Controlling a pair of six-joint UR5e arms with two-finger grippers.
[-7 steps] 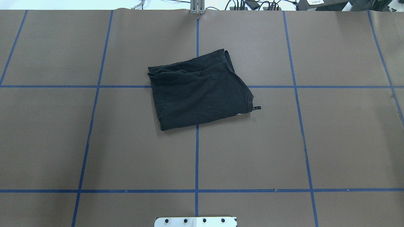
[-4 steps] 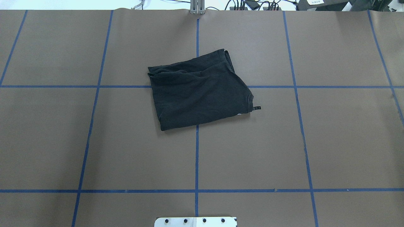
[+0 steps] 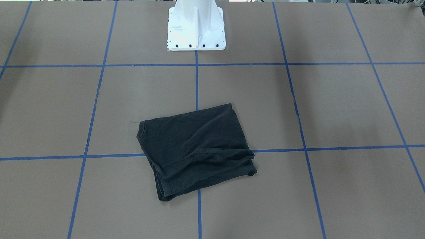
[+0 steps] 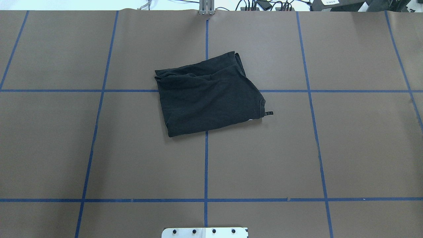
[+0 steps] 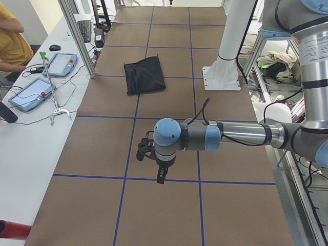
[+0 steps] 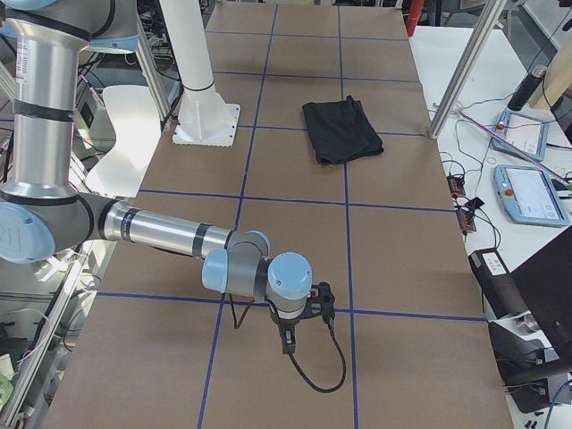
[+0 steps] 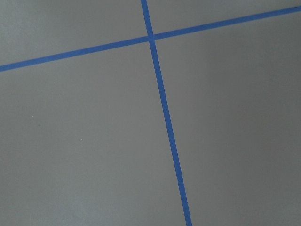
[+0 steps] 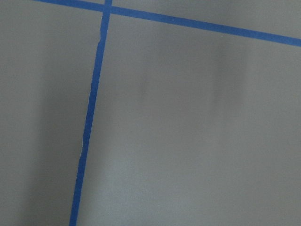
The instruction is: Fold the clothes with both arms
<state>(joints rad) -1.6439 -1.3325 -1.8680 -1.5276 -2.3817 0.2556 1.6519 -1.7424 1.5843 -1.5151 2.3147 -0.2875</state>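
Note:
The clothes, a black T-shirt (image 4: 208, 96), lie folded into a rough rectangle near the middle of the brown table, plain black side up, with a small tag sticking out at one corner. It also shows as the black T-shirt (image 3: 196, 149), (image 5: 144, 76), (image 6: 342, 130). My left gripper (image 5: 159, 174) hangs over the table far from the shirt, toward the table's left end. My right gripper (image 6: 290, 344) hangs likewise toward the right end. Neither holds cloth; both are open. Both wrist views show only brown table and blue tape.
Blue tape lines (image 4: 206, 165) divide the table into squares. The white pedestal base (image 3: 196, 30) stands at the robot's edge. Tablets (image 5: 31, 95) and cables lie on the side bench, where a person's arm (image 5: 10, 36) shows. A metal post (image 5: 77, 36) stands by the far edge.

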